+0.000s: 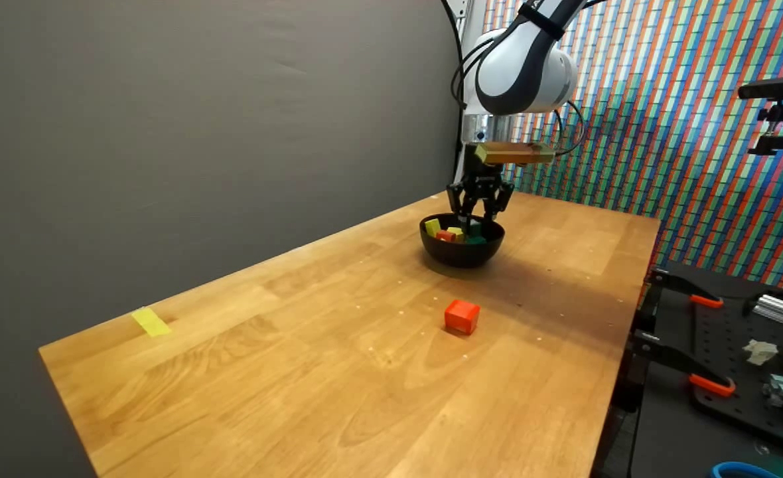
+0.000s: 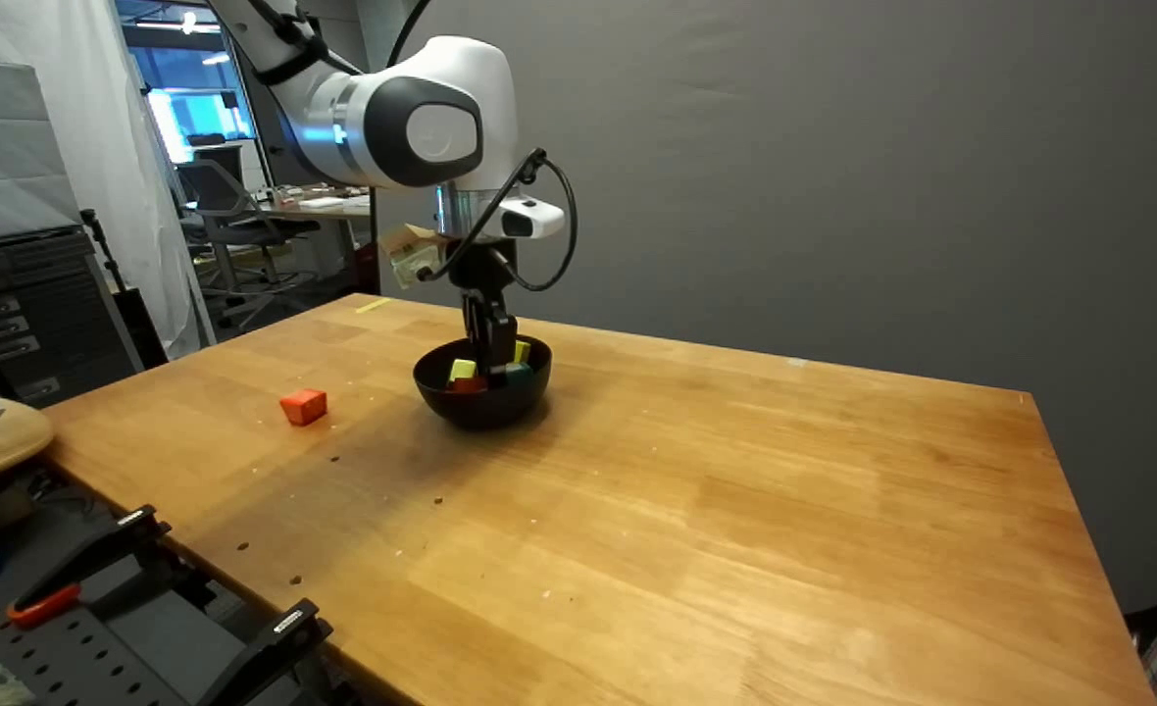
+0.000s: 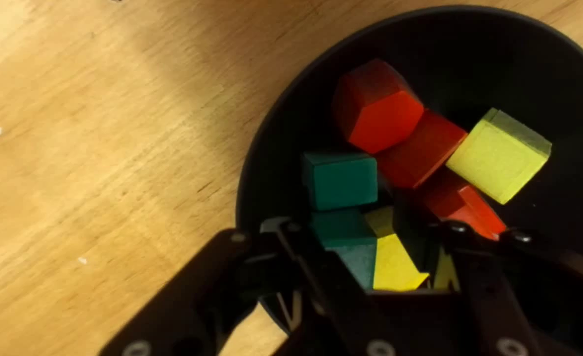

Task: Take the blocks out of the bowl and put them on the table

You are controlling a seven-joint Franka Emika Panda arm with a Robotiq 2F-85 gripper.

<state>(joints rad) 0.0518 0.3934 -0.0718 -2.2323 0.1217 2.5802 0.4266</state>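
Wrist view: my gripper, jaws apart
Between them — green block beside yellow block; I see neither pinched.

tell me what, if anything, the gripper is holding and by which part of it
Cannot be told: the gripper is down in the bowl, jaws apart, with a green block and a yellow block showing between them, but any contact is hidden.
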